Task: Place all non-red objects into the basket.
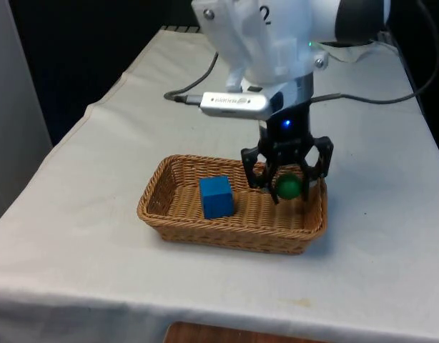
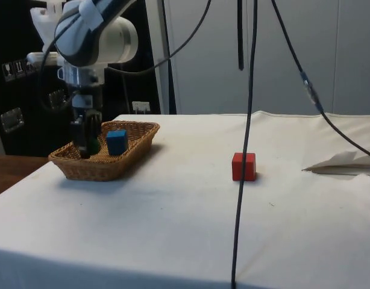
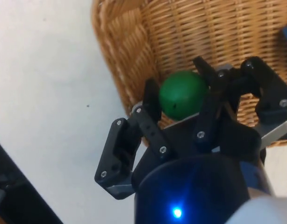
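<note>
Two non-red items: blue cube (image 1: 216,196) and green ball (image 1: 289,187); both over or in the wicker basket (image 1: 171,214).
Blue cube: rests on basket floor, toward the front view's left half, apart from gripper. Looks rigid, flat-faced, prob. light. Grasp ref.: two opposite flat faces, mid-height. No further handling judged necessary.
Green ball: sits between the fingers at the basket's end on the front view's right, close to the rim. Wrist view shows the ball (image 3: 183,94) over the weave just inside the wall. Whether it touches the floor: cannot tell.
Ball handling: smooth, round, prob. light and firm. Curved surface gives small contact patches, so slip or roll-out is the likely fault. Grasp ref.: across the widest part, pads opposite each other. On release expect it to roll; the basket wall should contain it.
Gripper (image 1: 287,174): fingers set narrow around the green ball, one each side, gripping it per wrist view.
Arm pose: wrist roughly vertical, fingers pointing down into the basket; side view puts the gripper (image 2: 85,137) at the basket end farther from the red cube, fingertips below rim level.
Red cube (image 2: 243,166): on the white cloth (image 2: 191,217), well apart from the basket, toward the side view's right. Red, so leave in place.
Task state (judged): ball release is the last step outstanding.
</note>
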### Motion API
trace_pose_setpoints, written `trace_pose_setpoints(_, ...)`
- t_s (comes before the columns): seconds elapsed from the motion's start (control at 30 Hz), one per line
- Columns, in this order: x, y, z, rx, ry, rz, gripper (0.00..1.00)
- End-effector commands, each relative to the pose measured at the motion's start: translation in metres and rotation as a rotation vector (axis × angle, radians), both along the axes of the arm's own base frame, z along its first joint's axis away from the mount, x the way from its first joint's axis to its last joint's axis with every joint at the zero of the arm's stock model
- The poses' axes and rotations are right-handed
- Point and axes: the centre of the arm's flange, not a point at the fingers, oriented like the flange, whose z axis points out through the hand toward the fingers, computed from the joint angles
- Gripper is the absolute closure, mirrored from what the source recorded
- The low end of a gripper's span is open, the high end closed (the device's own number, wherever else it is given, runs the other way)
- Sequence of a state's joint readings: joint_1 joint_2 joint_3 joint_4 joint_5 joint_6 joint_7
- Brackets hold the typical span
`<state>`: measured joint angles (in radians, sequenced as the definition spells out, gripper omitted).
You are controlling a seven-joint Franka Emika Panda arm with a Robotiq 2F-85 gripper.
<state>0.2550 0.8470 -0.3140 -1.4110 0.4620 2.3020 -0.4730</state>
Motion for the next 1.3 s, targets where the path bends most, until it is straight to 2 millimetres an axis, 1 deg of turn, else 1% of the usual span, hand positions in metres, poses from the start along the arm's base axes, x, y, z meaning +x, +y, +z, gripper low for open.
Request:
trace_pose_setpoints(0.0, 0.000, -0.001, -0.003, 0.001, 0.002, 0.000, 1.00)
trace_pose_setpoints(0.03, 0.000, -0.003, -0.012, 0.002, 0.007, 0.001, 1.00)
trace_pose_setpoints(0.1, 0.000, -0.003, -0.016, -0.001, 0.008, 0.002, 1.00)
trace_pose_setpoints(0.3, -0.001, -0.004, -0.019, -0.001, 0.009, 0.000, 1.00)
trace_pose_setpoints(0.33, -0.001, -0.004, -0.019, -0.007, 0.010, 0.000, 0.95)
trace_pose_setpoints(0.37, -0.001, -0.004, -0.019, -0.001, 0.009, 0.000, 0.95)
trace_pose_setpoints(0.4, -0.001, -0.004, -0.019, -0.001, 0.009, 0.000, 0.86)
trace_pose_setpoints(0.43, -0.001, -0.004, -0.019, 0.000, 0.009, -0.001, 0.71)
trace_pose_setpoints(0.47, -0.001, -0.004, -0.020, 0.000, 0.010, 0.000, 0.66)
trace_pose_setpoints(0.5, -0.001, -0.004, -0.020, -0.001, 0.009, 0.000, 0.41)
trace_pose_setpoints(0.63, -0.001, -0.005, -0.020, -0.001, 0.008, -0.002, 0.03)
trace_pose_setpoints(0.67, -0.001, -0.005, -0.019, -0.007, 0.010, -0.001, 0.00)
trace_pose_setpoints(0.83, -0.001, -0.006, -0.020, 0.000, 0.010, -0.001, 0.00)
trace_pose_setpoints(0.93, -0.003, -0.009, -0.011, 0.000, 0.017, -0.009, 0.00)
trace_pose_setpoints(0.97, -0.001, -0.008, -0.016, -0.008, 0.012, -0.006, 0.00)
trace_pose_setpoints(1.0, -0.003, -0.011, -0.008, -0.001, 0.019, -0.013, 0.00)
trace_pose_setpoints(1.27, -0.011, -0.019, 0.009, 0.004, 0.045, -0.032, 0.00)
